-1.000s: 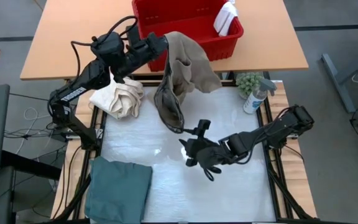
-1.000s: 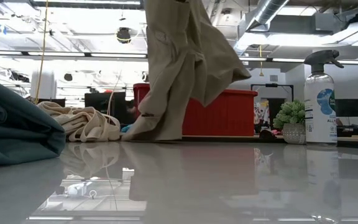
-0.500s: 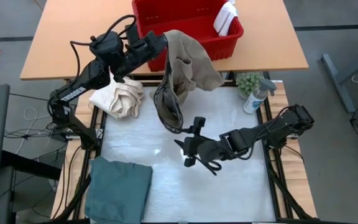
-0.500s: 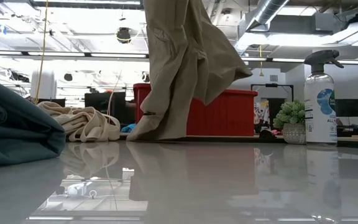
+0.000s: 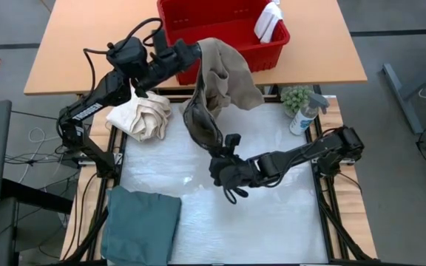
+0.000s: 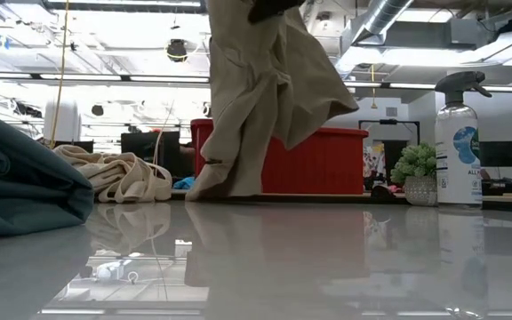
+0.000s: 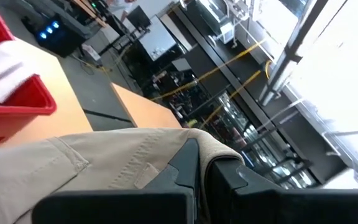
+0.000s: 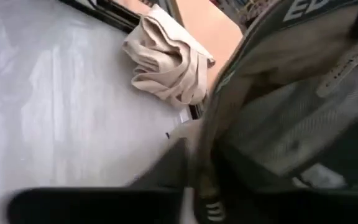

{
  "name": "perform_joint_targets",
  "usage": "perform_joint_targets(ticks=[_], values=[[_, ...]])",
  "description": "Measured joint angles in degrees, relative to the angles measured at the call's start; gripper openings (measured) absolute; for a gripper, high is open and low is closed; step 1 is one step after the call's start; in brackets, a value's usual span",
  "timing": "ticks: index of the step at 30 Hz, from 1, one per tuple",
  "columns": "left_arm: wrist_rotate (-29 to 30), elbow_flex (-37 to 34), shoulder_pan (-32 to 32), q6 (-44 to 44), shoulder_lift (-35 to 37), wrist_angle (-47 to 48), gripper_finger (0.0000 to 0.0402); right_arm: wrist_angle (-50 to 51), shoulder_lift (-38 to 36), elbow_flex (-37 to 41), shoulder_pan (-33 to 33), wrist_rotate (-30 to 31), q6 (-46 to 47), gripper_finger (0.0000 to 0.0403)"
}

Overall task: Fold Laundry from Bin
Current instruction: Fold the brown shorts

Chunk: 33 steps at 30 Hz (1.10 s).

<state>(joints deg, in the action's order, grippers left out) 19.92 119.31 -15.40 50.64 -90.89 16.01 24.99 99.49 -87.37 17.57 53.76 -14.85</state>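
The tan khaki trousers (image 5: 228, 74) hang from my left gripper (image 5: 195, 53), which is shut on them high above the table's far edge, in front of the red bin (image 5: 198, 22). A small white cloth (image 5: 268, 22) lies in the bin. The open waist (image 5: 200, 125) hangs below my left gripper. My right gripper (image 5: 221, 153) is shut on its rim. A folded teal garment (image 5: 143, 222) lies at the near left. My left gripper pinches a fold of the trousers (image 7: 188, 142) between its two fingers, coming level from the table's left. The cloth drapes over the fingertips and hangs below them. My right gripper has the waistband's edge (image 8: 199, 155) between its fingers, coming from the right and slanting down. The waist's inside, with its label, faces the wrist camera. In the low view the trousers' lowest end (image 6: 210, 188) reaches down to about table height.
A cream bundled canvas cloth (image 5: 140, 117) lies at the far left of the white table top. A spray bottle (image 5: 305, 114) and a small potted plant (image 5: 296, 96) stand at the far right. The middle and near right of the table (image 5: 272, 222) are bare.
My right gripper has moved toward the far left, up to the hanging waist of the trousers, rolled a little, and shut on its rim. The trousers' lower part has swayed slightly. My left gripper has kept its hold.
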Motion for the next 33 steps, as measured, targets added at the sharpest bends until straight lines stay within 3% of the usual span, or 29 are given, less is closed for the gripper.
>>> perform_joint_targets(ticks=[1, 3, 12, 23, 27, 33], values=[[-0.7, 0.0, 0.0, 0.1, 0.0, 0.0, 0.0, 1.6, 0.0, -0.8, -0.1, 0.0, 0.8, 0.005], [-1.8, 0.0, 0.0, 0.1, 0.0, 0.0, 0.0, 7.0, 0.1, -2.8, 0.1, 0.1, 4.0, 0.0027], [-7.9, 0.0, -2.2, 0.9, 1.7, 2.9, 0.0, 28.7, 0.0, -19.9, 7.3, 0.4, 15.4, 0.0027], [-7.6, 0.0, -8.6, -5.9, 9.4, 24.0, 0.0, 64.6, 0.0, -38.2, 16.4, 5.1, 39.9, 0.0027], [-6.0, 0.0, -11.3, -11.3, 11.6, 32.3, 0.0, 65.0, -0.8, -41.2, 17.5, 8.6, 39.0, 0.0027], [-4.2, 0.0, -14.6, -15.7, 13.0, 42.6, 0.0, 65.0, -3.2, -45.3, 14.7, 21.6, 41.4, 0.0027]])
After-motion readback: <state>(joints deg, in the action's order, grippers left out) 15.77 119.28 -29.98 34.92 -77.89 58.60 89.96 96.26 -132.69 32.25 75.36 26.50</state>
